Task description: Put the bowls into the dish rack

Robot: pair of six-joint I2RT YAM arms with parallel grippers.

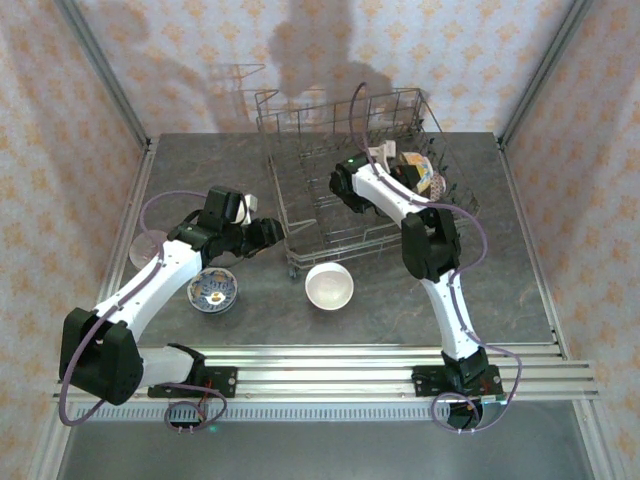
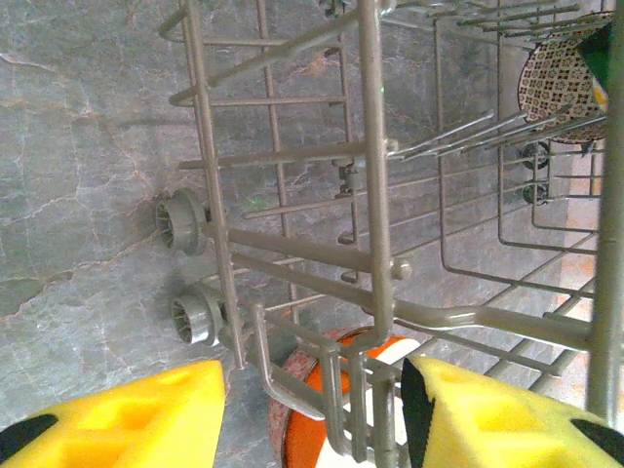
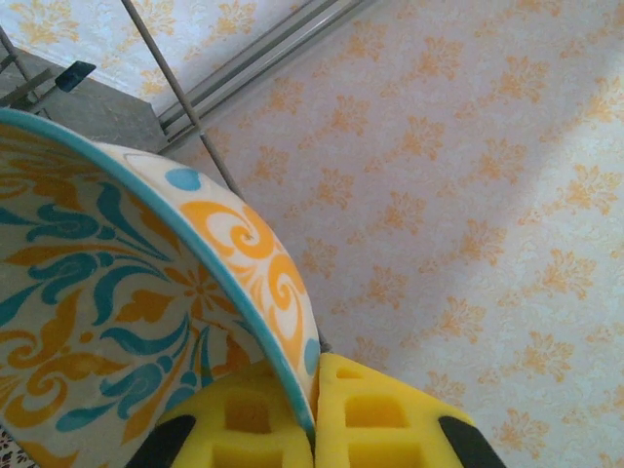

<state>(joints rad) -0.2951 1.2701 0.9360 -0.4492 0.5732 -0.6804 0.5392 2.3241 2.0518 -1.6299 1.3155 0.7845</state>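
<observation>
A: Right pincer [image 3: 314,414] first. What did we log?
B: Clamped tight on the rim of a teal-and-orange bowl [image 3: 136,292], one finger inside it and one outside. The bowl was tipped up, with wallpaper behind it.
A: Left pincer [image 2: 314,380]?
B: Its fingers [image 2: 127,424] stood apart. An orange bowl [image 2: 307,409] showed between them, behind the wires of the dish rack [image 2: 375,195]. We couldn't tell whether either finger touched it, so we marked that grip as unclear.
A: And from above?
B: We saw the left one at the rack's near left corner, well above the table [image 1: 200,170]. The right arm [image 1: 440,290] reached in over the rack from the near right side.
A: Anything loaded?
B: A brown-patterned bowl [image 2: 556,83] stood on edge among the tines, far across the rack from the left pincer. From above we saw patterned bowls at the rack's right side, too crowded to count.
A: On the table?
B: Three. A white bowl [image 1: 329,285] sat upright just in front of the rack. A blue-and-white bowl [image 1: 213,290] lay beside the left arm, partly under it. A pinkish bowl [image 1: 148,245] sat further left, near the table's edge, well apart from the rack.
A: Touching each other?
B: No, we noted all three apart.
</observation>
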